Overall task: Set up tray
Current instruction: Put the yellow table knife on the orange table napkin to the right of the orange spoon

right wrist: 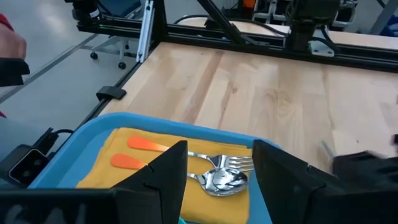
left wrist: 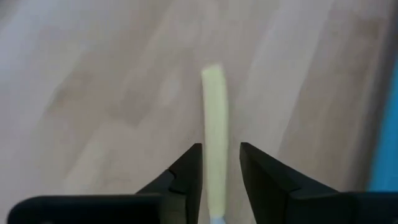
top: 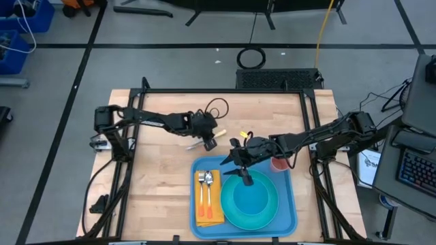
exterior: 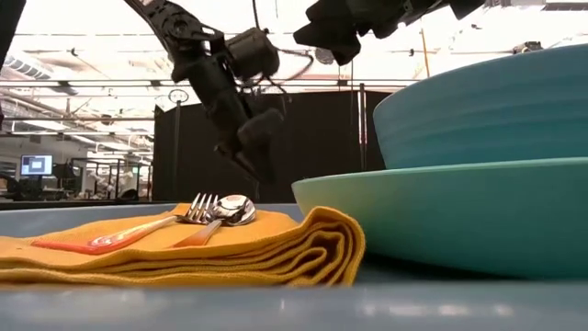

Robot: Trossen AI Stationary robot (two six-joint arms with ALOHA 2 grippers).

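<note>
The blue tray [top: 201, 169] lies at the table's near edge. On it a folded orange napkin [top: 210, 204] carries a fork [right wrist: 239, 163] and a spoon [right wrist: 224, 180], and a turquoise plate [top: 235, 207] holds a bowl [exterior: 487, 110]. A knife with a pale yellow handle [left wrist: 214, 106] lies flat on the wood, just beyond the tray's far left corner. My left gripper [top: 208, 141] points down over it, open, with one finger on either side of the handle. My right gripper [right wrist: 217, 158] hovers open above the tray's far part, near the plate. My left gripper comes at the knife from above, and its fingers [left wrist: 186, 171] lie across the yellow handle [left wrist: 216, 155]. A thin gap shows beside one finger. I cannot tell whether the other finger touches the handle. The knife lies on the table.
A red cup [top: 279, 163] shows by the tray's far right corner, partly under my right arm. A black cable loop [top: 216, 107] sticks up from the left gripper's wrist. Bare wood stretches left of the tray. The table frame's black rails [right wrist: 249, 43] run along the edges.
</note>
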